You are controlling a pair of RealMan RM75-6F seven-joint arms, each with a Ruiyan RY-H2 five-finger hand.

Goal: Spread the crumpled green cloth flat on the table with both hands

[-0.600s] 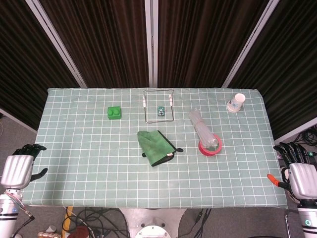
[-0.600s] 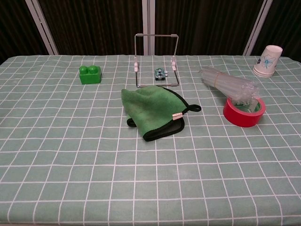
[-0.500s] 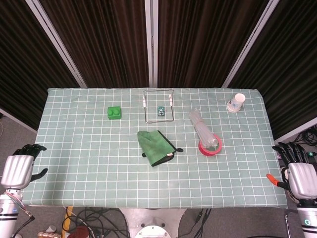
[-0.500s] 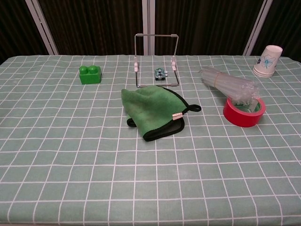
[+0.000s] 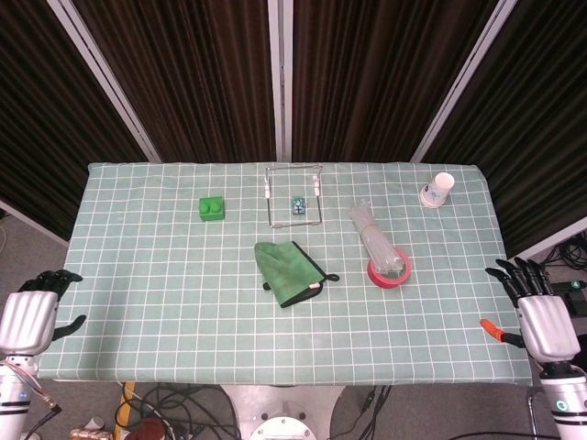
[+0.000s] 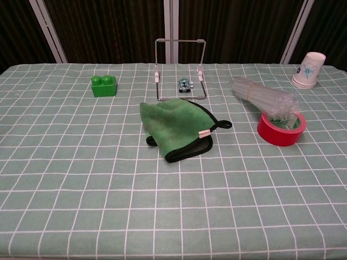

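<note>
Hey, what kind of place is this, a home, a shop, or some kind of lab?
Most likely a robot test lab. A table under a checked cover stands before dark curtains; it holds unrelated practice items like a green cloth, toy brick and paper cup. Loose cables lie below.

green brick (image 5: 212,208): back left on the checked tablecloth (image 5: 156,275)
wire stand (image 5: 293,193): back middle, tiny toy (image 5: 299,204) inside
red tape roll (image 5: 389,270): plastic bundle (image 5: 376,238) resting on it
paper cup (image 5: 437,191): far right corner

green cloth (image 6: 176,127): matt, soft fabric | tape roll (image 6: 281,129): glossy red plastic | wire stand (image 6: 179,67): thin bare metal
</note>
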